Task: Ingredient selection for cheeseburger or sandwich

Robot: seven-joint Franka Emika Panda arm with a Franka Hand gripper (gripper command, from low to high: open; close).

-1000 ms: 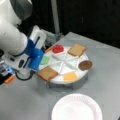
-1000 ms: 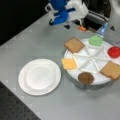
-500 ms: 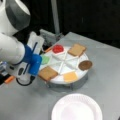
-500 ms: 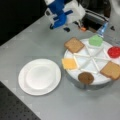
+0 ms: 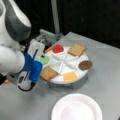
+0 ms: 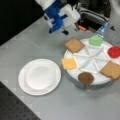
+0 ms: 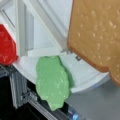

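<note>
So far the paper plate [image 6: 40, 77] is bare; tool [image 6: 65, 32] near the toast square [image 6: 74, 45], gripper open.

No readable text, label or number appears anywhere.

green lettuce [image 7: 52, 81], red tomato [image 5: 57, 48], yellow cheese [image 6: 69, 63]

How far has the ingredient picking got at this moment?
Nothing looks done: the paper plate is bare, and both toasts, lettuce, tomato, cheese and patty sit in the divided tray. The gripper hangs by the nearest toast and lettuce, holding nothing visible. All stacking remains.
</note>
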